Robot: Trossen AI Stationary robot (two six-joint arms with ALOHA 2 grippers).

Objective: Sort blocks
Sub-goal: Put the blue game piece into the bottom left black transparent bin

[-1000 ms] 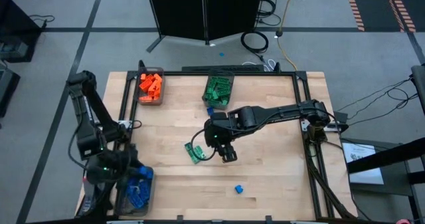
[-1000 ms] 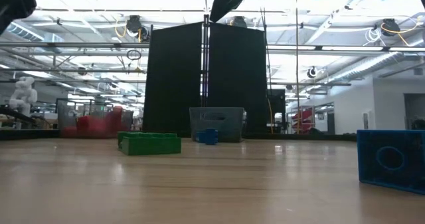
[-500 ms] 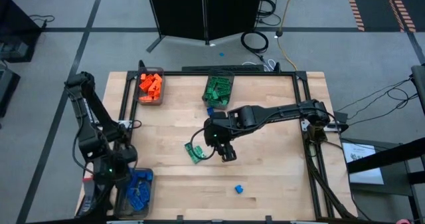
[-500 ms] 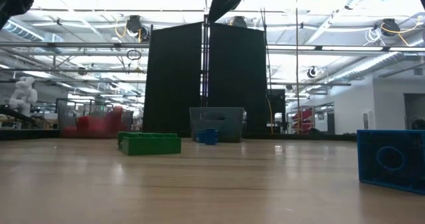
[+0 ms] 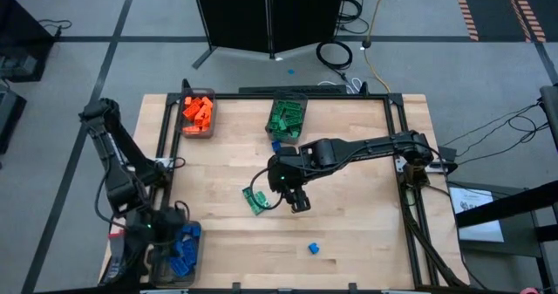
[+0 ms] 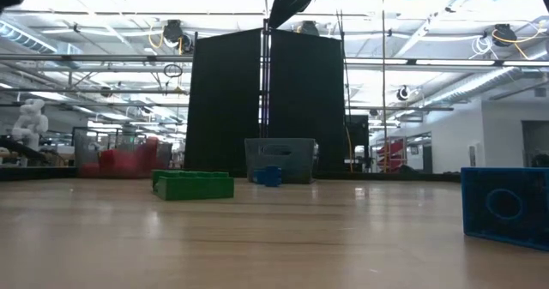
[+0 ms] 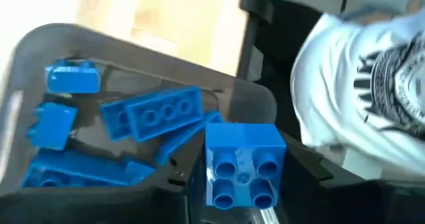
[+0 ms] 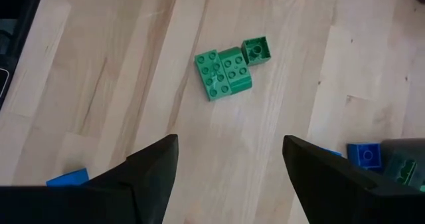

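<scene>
My left gripper (image 5: pixel 166 227) hangs over the dark bin (image 5: pixel 164 261) at the table's near left corner. It is shut on a square blue block (image 7: pixel 242 164), and several blue blocks (image 7: pixel 149 114) lie in the bin below. My right gripper (image 5: pixel 297 199) hovers open above the table's middle. Its fingers stand apart over bare wood (image 8: pixel 229 174), beside a cluster of green blocks (image 8: pixel 226 68) that rests flat on the table (image 5: pixel 255 200). Loose blue blocks lie near the front (image 5: pixel 312 248) and by the green bin (image 5: pixel 275 144). My left gripper pinches the square blue block by two opposite side walls (image 7: pixel 208 177) between its two fingers. The four studs face back toward the wrist. The gripper slants downward, and the block is lifted clear above the bin of blue blocks.
A bin of orange blocks (image 5: pixel 199 112) and a bin of green blocks (image 5: pixel 288 117) stand along the far edge. A black frame rail (image 5: pixel 397 128) borders the table. Bare wood lies right of centre. A white printed bag (image 7: pixel 372 84) sits beyond the blue bin.
My left gripper has moved a little toward the table's near edge, farther over the blue bin. Its wrist has turned, and it still holds the blue block. My right arm and the loose blocks have kept still.
</scene>
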